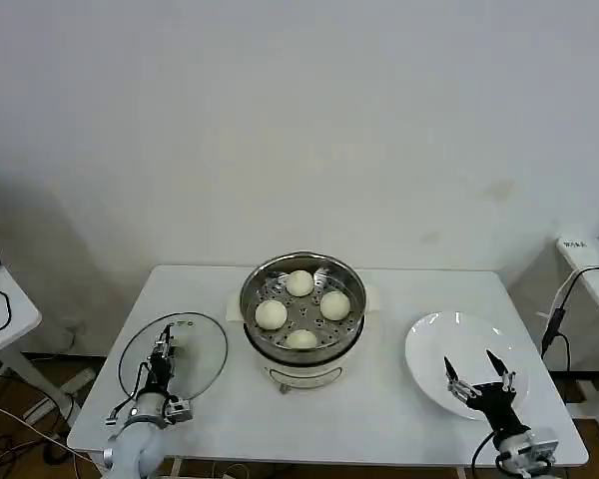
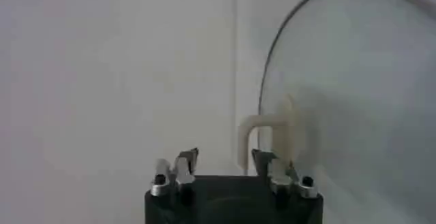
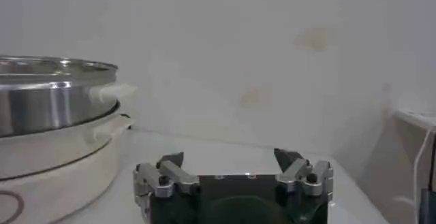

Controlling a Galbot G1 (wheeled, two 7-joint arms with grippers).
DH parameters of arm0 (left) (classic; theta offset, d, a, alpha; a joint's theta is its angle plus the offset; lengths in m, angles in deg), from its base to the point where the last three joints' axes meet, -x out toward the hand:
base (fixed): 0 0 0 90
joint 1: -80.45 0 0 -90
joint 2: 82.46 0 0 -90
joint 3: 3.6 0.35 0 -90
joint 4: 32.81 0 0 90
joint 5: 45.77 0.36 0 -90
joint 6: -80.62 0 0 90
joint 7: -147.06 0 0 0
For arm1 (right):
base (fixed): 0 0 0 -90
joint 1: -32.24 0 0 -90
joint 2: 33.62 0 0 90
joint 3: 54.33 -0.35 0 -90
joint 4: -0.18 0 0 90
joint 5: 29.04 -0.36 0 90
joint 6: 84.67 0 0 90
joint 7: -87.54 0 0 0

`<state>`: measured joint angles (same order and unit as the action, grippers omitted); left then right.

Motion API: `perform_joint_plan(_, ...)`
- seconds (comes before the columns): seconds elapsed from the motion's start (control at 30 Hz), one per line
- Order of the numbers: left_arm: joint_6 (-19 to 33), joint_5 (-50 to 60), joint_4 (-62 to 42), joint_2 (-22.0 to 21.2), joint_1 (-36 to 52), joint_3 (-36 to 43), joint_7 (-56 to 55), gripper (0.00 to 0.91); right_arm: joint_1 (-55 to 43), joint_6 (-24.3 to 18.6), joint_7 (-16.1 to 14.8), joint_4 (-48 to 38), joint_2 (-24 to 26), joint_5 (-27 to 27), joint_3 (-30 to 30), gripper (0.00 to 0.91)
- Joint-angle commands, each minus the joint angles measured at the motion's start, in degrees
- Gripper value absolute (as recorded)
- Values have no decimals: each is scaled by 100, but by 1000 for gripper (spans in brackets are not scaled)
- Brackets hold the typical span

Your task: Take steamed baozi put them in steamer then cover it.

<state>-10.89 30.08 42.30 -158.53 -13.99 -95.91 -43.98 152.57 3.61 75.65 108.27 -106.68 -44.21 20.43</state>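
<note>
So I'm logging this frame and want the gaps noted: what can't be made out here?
- Head view: whether the left gripper touches the cover; it overlaps the handle.
- Left wrist view: the handle's base, hidden behind the gripper body.
- Right wrist view: the steamed baozi, hidden by the steamer wall; the steamer is cut by the edge.
- Head view: right gripper, open over the white plate; contact unclear.

Cream-white steamed baozi [image 1: 299, 283] in the shiny steel steamer [image 1: 255, 282] — white plate [image 1: 427, 344], clear cover [image 1: 205, 349].
</note>
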Motion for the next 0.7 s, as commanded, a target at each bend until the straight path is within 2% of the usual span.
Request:
perform_joint_plan(0.03, 38, -58, 27, 12, -21, -4, 46, 0, 2, -53, -13, 1, -25, 8, 2, 907)
perform_joint_plan(0.37, 40, -113, 126, -34, -58, -33, 56, 0, 40, -44, -6, 83, 7, -19, -34, 907)
perform_joint_plan(0.6, -150, -138, 837, 17, -300, -159, 88, 0, -163, -95, -2, 4, -17, 95, 5, 907)
perform_joint_plan(0.7, -242, -121, 1076, 50, -418, -203, 4, 0, -303, -135, 40, -79, -20, 356, 6, 907)
